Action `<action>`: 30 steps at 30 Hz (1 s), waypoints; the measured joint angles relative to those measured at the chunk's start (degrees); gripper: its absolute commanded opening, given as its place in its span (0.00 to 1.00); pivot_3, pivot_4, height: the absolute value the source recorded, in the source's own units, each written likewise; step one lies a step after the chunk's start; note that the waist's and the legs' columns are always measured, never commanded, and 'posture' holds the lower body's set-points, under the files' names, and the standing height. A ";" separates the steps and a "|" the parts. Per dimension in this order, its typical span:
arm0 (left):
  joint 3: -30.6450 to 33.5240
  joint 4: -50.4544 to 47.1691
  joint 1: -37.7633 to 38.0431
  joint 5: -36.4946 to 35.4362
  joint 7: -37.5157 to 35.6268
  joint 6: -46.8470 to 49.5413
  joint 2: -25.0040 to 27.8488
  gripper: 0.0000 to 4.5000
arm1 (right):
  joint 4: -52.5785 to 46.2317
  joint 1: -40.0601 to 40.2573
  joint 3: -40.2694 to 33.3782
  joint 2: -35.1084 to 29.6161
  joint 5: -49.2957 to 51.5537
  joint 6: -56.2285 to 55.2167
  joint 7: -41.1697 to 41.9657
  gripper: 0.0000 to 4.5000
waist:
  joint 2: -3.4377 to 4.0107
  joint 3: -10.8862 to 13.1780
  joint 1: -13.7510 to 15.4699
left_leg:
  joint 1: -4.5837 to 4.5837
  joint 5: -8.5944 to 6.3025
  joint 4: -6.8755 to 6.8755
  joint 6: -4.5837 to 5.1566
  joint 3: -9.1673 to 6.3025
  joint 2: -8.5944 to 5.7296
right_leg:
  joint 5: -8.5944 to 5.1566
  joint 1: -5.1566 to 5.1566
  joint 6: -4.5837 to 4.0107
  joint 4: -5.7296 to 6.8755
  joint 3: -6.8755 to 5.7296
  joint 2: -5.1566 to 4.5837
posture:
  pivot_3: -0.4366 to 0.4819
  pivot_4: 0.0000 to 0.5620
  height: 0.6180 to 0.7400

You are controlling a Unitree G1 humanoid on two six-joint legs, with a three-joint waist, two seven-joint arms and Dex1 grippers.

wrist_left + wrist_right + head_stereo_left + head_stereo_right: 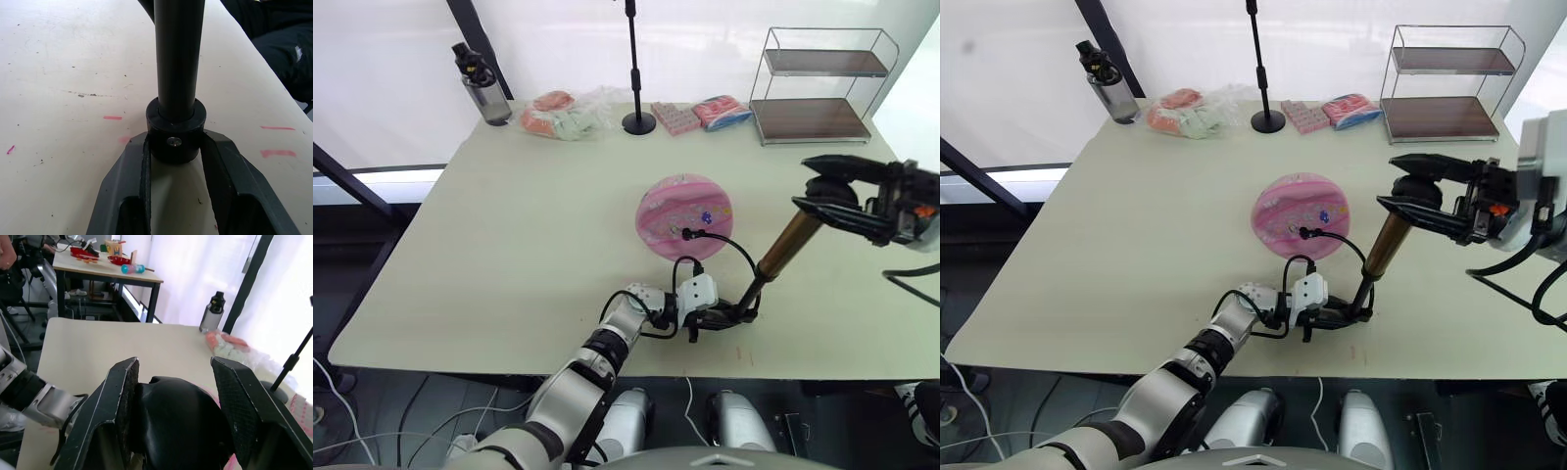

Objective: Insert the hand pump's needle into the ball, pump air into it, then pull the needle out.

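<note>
The pink ball [685, 213] lies mid-table. The hand pump [785, 247] leans over the table to its right, gold barrel above a black lower shaft. My left gripper [729, 315] is shut on the pump's black bottom cap [176, 139], low on the table. Up at the top, my right gripper [818, 191] holds the black knob handle [181, 416] between its two fingers. A thin black hose [729, 247] loops from the pump's base to a small black fitting [688, 233] on the ball. The needle is hidden at that fitting.
Along the far edge stand a water bottle [481, 83], a bag of soft items [563, 116], a black stand [638, 119], two packets [677, 117] and a wire shelf rack [818, 83]. The table's front edge [509, 367] runs just below my left gripper.
</note>
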 measured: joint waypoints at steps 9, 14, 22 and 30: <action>-0.07 0.07 0.03 0.76 0.31 -0.26 -0.01 0.24 | -1.68 -0.16 -1.87 0.06 1.58 1.65 -1.04 0.44 | 0.02 -0.01 -0.04 | 0.00 0.00 -0.01 0.00 0.01 0.00 | 0.00 -0.01 0.00 0.00 0.01 0.00 | 0.48 0.27 1.00; -0.02 0.27 0.12 1.09 0.62 -0.32 0.07 0.24 | -3.90 3.67 -1.39 2.84 0.08 0.27 -1.15 0.44 | 0.03 -0.04 -0.12 | 0.05 0.00 -0.01 0.00 0.04 0.01 | 0.00 0.01 0.01 0.01 0.03 0.01 | 0.48 0.27 1.00; -0.02 0.31 0.24 1.19 0.91 -0.45 0.17 0.24 | -4.60 5.46 -1.12 4.91 0.39 0.45 -3.45 0.44 | 0.03 -0.04 -0.12 | 0.07 0.00 0.01 0.00 0.03 0.01 | 0.00 0.02 0.01 0.02 0.03 0.02 | 0.48 0.27 1.00; 0.00 0.39 0.27 1.19 0.88 -0.66 0.32 0.24 | -4.46 5.27 -2.15 4.49 2.57 2.44 -5.10 0.50 | 0.03 -0.04 -0.11 | 0.06 0.00 0.01 0.00 0.04 0.01 | 0.00 0.02 0.01 0.01 0.03 0.02 | 0.48 0.27 1.00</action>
